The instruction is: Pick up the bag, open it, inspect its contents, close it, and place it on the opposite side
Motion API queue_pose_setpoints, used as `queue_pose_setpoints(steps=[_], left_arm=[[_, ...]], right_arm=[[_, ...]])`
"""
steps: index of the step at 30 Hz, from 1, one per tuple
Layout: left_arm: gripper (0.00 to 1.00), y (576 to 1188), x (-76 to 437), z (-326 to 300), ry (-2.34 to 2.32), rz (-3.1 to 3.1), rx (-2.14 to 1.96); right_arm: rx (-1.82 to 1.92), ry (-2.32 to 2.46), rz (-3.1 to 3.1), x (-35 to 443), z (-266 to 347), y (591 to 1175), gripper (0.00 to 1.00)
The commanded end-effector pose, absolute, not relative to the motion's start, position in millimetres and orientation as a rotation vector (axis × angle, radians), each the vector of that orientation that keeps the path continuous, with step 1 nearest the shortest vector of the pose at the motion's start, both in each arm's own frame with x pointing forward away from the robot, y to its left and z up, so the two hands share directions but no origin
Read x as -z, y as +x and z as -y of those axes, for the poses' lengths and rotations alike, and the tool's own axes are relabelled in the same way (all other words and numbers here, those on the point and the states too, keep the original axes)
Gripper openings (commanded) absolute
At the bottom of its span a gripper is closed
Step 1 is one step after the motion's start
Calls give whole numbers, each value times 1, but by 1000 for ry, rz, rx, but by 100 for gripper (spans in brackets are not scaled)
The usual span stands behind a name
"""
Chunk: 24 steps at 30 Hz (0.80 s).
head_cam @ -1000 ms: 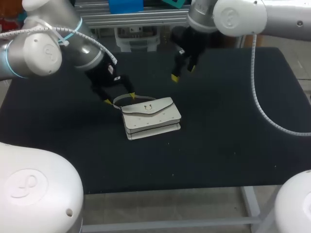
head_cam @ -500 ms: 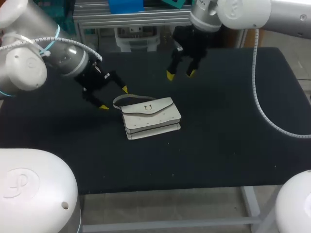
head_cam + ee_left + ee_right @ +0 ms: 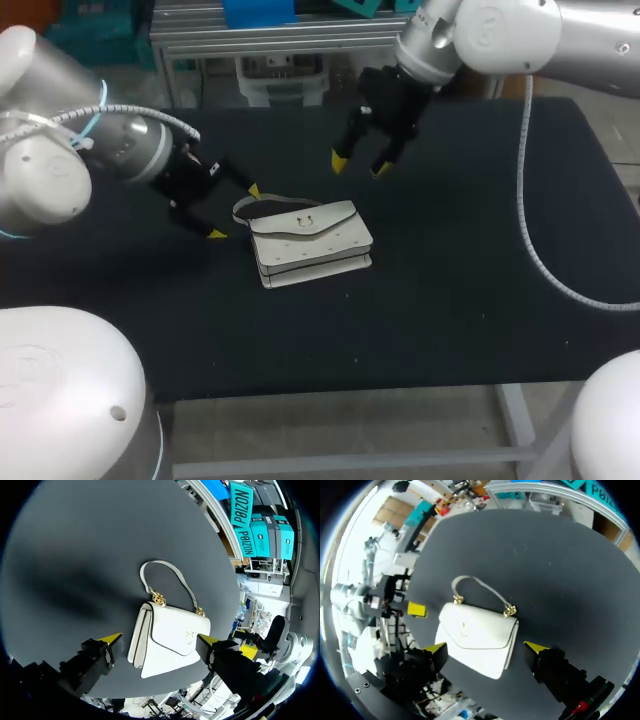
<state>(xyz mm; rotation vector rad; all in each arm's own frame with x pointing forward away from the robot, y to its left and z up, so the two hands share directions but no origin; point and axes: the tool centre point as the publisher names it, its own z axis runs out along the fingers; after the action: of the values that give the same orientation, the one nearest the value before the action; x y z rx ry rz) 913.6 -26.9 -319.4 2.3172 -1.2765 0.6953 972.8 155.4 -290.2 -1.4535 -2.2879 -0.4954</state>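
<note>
The bag [image 3: 310,243], white with its flap shut, lies flat on the dark surface [image 3: 450,300] near the middle, a little toward the left arm's side. A small metal clasp [image 3: 305,222] sits on the flap. The bag's thin handle [image 3: 237,208] curves out over the surface from its far left corner, joined to the body by gold chain links [image 3: 158,598].

The left tool [image 3: 234,212] is at that handle end. Its yellow-tipped fingers are spread wide, one tip by the far side of the handle loop and the other nearer the robot, just off the bag's left edge. Whether either tip touches the handle cannot be told from the head view. In the left wrist view the bag lies ahead of the tool, framed by the two parted fingers, with dark surface showing between the left tip and the bag, and the right tip overlapping the bag's edge.

The right tool [image 3: 360,165] hangs over the surface behind the bag, apart from it, with its fingers also spread and pointing down. In the right wrist view the bag lies beneath it, framed between the tips. One yellow fingertip [image 3: 416,609] of the left tool shows just beside the bag's handle-side edge, so the left arm stands close on that side.
</note>
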Motion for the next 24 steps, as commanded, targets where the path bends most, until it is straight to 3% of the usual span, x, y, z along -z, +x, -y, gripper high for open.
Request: queue_pose_setpoints(steps=[1,8,14,23,24], left_arm=[[96,913,334,26,2189,1233,-790],[87,917,343,36,2111,1226,-787],[69,917,344,42,2052,1235,-794],[66,915,347,46,2011,1246,-789],[62,914,348,46,2005,1242,-792]], right_arm=[[586,-1494,2064,302,-150,976,100],[621,-1541,1942,316,-145,975,100],[622,-1531,1872,333,-155,972,100],[629,-1543,1811,348,-168,960,100],[631,-1558,1803,349,-167,958,100]])
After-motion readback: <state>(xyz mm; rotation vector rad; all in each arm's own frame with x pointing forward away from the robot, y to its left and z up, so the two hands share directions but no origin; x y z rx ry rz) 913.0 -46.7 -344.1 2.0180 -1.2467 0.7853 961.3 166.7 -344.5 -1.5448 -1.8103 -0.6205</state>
